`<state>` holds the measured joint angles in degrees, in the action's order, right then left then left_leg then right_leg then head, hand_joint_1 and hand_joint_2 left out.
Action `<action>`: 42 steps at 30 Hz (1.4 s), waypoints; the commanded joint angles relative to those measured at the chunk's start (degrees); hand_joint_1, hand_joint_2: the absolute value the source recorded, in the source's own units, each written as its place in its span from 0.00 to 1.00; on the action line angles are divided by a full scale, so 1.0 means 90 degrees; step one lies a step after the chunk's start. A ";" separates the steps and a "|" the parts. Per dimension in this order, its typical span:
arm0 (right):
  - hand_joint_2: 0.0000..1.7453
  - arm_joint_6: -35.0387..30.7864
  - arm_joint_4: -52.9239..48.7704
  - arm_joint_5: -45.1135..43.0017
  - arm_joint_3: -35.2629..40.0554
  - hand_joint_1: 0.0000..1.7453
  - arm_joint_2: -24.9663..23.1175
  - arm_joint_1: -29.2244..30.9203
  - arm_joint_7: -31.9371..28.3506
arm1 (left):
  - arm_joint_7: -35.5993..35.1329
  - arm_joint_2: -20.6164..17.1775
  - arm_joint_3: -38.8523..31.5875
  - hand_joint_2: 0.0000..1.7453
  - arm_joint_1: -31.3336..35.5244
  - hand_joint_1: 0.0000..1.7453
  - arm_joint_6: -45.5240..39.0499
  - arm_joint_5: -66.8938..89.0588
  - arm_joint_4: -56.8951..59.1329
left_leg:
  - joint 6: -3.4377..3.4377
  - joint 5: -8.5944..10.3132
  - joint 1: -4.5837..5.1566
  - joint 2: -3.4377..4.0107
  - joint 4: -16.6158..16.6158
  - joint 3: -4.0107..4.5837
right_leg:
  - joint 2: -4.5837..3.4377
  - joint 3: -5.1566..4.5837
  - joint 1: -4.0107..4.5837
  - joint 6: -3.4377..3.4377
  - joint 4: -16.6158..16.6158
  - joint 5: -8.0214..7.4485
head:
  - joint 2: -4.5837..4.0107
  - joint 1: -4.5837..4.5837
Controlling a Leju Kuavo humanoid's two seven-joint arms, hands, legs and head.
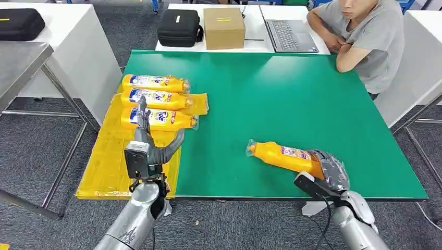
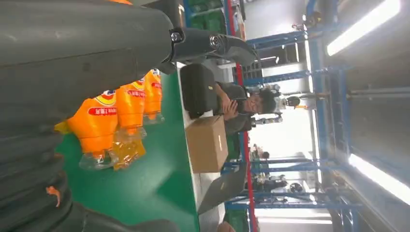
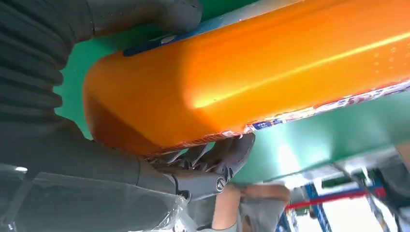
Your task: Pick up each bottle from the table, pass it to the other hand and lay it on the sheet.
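Three bottles [image 1: 156,99] on sheet [image 1: 107,166] | right hand [image 1: 328,172] fingers grip bottle [image 1: 284,155] | left hand [image 1: 148,143] fingers apart

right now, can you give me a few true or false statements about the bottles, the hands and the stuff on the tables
1. Three orange bottles lie on the yellow sheet. True.
2. The right hand grips the base of the fourth bottle. True; its fingers wrap around the base.
3. The left hand holds a bottle. False; it holds nothing, fingers spread over the sheet near the nearest bottle.
4. The fourth bottle is on the yellow sheet. False; it is over the green table, well right of the sheet.
5. A cardboard box sits between a black case and a laptop. True.
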<state>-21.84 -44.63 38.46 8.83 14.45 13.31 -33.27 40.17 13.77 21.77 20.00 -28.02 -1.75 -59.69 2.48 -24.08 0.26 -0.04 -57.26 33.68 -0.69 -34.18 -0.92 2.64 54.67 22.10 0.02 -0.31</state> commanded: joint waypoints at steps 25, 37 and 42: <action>1.00 -0.2018 -0.2966 -0.2534 0.0335 1.00 -0.1481 -0.1135 -0.0748 | -0.0019 0.0382 0.0309 1.00 0.0280 0.00 0.1250 -0.0555 0.1661 | -0.0016 -0.0008 -0.0013 -0.0007 0.0000 0.0100 | 0.0015 -0.0092 0.0011 -0.0012 0.0007 0.0016 | 0.0000 0.0000; 1.00 -0.2018 -0.3109 -0.2145 0.0274 1.00 -0.1791 -0.1170 -0.0748 | -0.0019 0.0514 0.0555 1.00 0.0377 0.00 0.1609 -0.0719 0.2155 | -0.0016 -0.0006 -0.0013 -0.0017 0.0002 0.0102 | 0.0025 -0.0091 0.0010 -0.0011 0.0004 0.0018 | 0.0000 -0.0002; 1.00 -0.2018 -0.2772 -0.1868 0.0443 1.00 -0.2008 -0.1080 -0.0748 | -0.0019 0.0534 0.1082 1.00 0.0248 0.00 0.1852 -0.0679 0.2125 | -0.0020 -0.0011 -0.0015 -0.0008 0.0004 0.0090 | 0.0016 -0.0082 0.0013 -0.0015 0.0002 0.0020 | 0.0000 -0.0002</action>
<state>-39.54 -71.89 20.34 11.89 0.11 2.02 -39.95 40.20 18.67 24.54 21.12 -13.56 -8.13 -46.10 2.42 -24.06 0.16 -0.22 -57.26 34.77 -0.48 -35.15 -0.85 2.62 54.71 22.17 0.02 -0.33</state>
